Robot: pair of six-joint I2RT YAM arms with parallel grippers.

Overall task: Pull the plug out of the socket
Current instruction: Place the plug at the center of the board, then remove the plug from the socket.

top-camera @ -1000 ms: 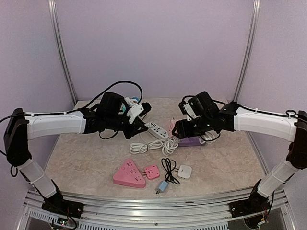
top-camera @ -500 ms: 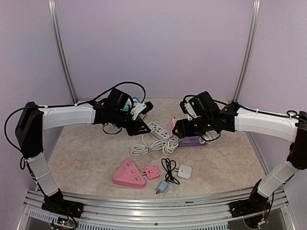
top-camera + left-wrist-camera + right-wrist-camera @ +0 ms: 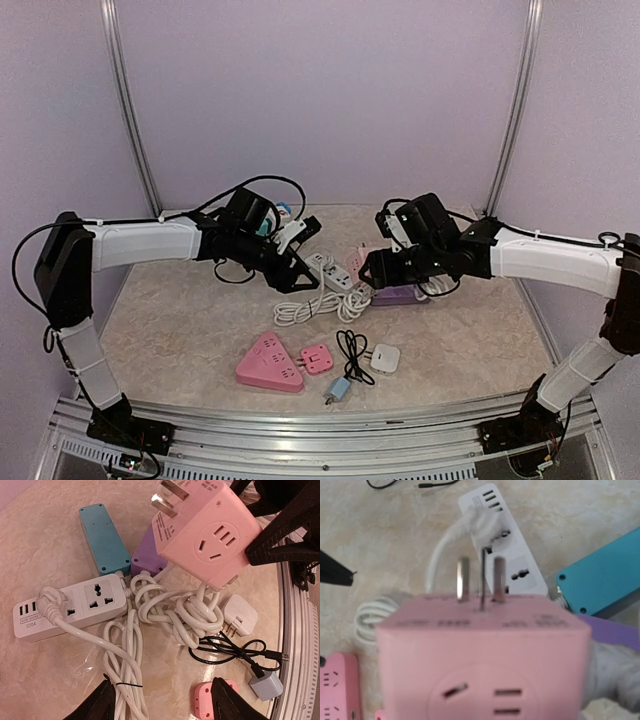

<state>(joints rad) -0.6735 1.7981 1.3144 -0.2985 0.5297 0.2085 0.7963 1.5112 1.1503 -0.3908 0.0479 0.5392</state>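
Left jaws opened, nearer white strip (image 3: 95, 600); right jaws still hold pink cube (image 3: 205, 535).

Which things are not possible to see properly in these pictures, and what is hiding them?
Right wrist view: the blurred pink cube adapter fills the lower middle of the frame, hiding the right gripper.
Left wrist view: that adapter covers most of the purple strip.
Top view: the white plug is too small to discern.

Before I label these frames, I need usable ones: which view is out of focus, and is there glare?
Right wrist: the pink adapter fills the lower middle of the frame and is badly blurred, the white power strip behind it only soft. Left wrist: sharp, mild sheen on the table. Top external: sharp, evenly lit, small glints on the front rail.
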